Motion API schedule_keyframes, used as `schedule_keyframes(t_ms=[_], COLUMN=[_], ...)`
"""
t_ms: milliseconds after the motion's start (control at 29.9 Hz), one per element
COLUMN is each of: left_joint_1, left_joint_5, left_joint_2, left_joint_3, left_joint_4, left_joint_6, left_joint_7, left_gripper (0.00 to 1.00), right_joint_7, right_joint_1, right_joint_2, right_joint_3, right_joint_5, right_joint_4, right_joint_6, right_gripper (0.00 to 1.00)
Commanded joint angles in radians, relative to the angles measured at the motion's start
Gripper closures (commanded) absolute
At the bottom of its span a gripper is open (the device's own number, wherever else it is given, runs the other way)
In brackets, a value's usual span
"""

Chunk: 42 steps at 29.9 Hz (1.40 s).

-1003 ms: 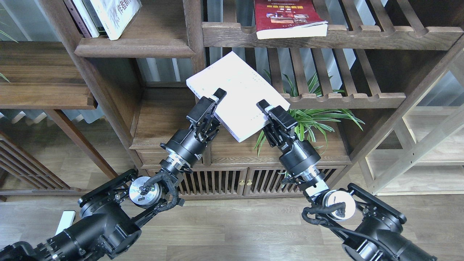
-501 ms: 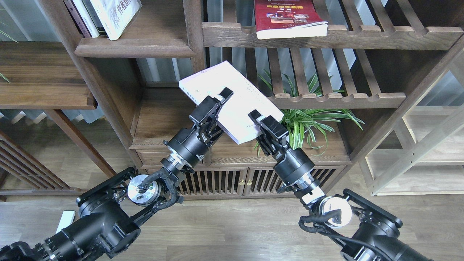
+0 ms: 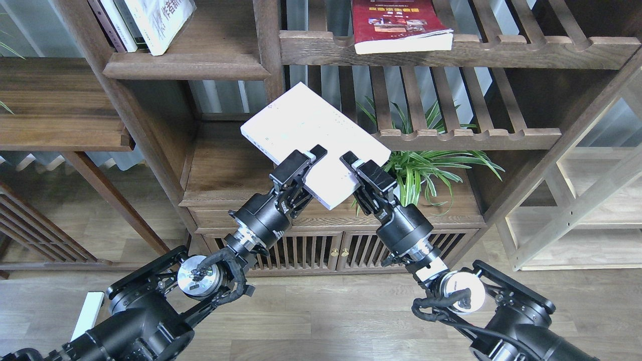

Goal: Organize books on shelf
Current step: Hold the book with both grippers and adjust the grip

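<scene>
Both arms come up from the bottom corners, angled inward like a V. The left claw point(image 3: 315, 153) and right claw point(image 3: 349, 160) each pinch the near edge of the thick pale lavender-white book point(image 3: 311, 131), held tilted in mid-air before the bookcase. Further back, the white book point(image 3: 161, 20) leans on the solid shelf point(image 3: 185, 65) upper left, and the red book point(image 3: 398, 25) lies on a slatted shelf point(image 3: 501, 50).

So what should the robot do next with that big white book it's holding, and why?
Probably lift the white book up and left toward the solid shelf. The left gripper and right gripper both clamp its near edge, it hangs tilted in the air, and two books already lean there.
</scene>
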Motion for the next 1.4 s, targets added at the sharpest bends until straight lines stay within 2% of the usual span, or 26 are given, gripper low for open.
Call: schedule_keyframes(t_ms=[0, 234, 401, 568, 702, 769, 1036, 1270, 1371], left_joint_1=[0.000, 0.000, 0.002, 0.005, 0.003, 0.003, 0.006, 0.026, 0.037], left_joint_5=[0.002, 0.003, 0.000, -0.001, -0.001, -0.001, -0.004, -0.003, 0.002], left_joint_2=[0.001, 0.001, 0.001, 0.001, 0.001, 0.001, 0.001, 0.001, 0.001], left_joint_3=[-0.011, -0.023, -0.022, -0.022, -0.020, -0.022, -0.023, -0.025, -0.025], left_joint_4=[0.006, 0.011, 0.013, 0.013, 0.014, 0.016, 0.023, 0.034, 0.034], left_joint_6=[-0.001, -0.001, -0.001, -0.001, -0.001, -0.001, -0.001, -0.001, -0.001], left_joint_7=[-0.001, -0.001, 0.002, 0.006, 0.008, 0.006, -0.006, -0.009, -0.010], left_gripper=[0.31, 0.31, 0.35, 0.46, 0.61, 0.64, 0.93, 0.99, 1.00], right_joint_7=[0.001, 0.001, 0.001, 0.001, 0.001, 0.001, 0.001, 0.001, 0.001], right_joint_1=[0.002, 0.003, 0.003, 0.008, 0.009, 0.011, 0.017, 0.016, 0.014], right_joint_2=[0.010, 0.016, 0.024, 0.024, 0.025, 0.025, 0.040, 0.042, 0.043], right_joint_3=[-0.001, -0.001, -0.003, -0.003, -0.003, -0.003, -0.004, -0.003, 0.002], right_joint_5=[0.001, 0.001, 0.001, 0.001, 0.001, 0.001, 0.001, 0.001, 0.000], right_joint_4=[0.000, 0.000, 0.000, 0.000, 0.000, 0.000, 0.000, 0.000, 0.000], right_joint_6=[0.000, 0.000, 0.000, 0.000, 0.000, 0.000, 0.000, 0.000, 0.000], right_gripper=[0.97, 0.97, 0.97, 0.97, 0.97, 0.97, 0.97, 0.95, 0.88])
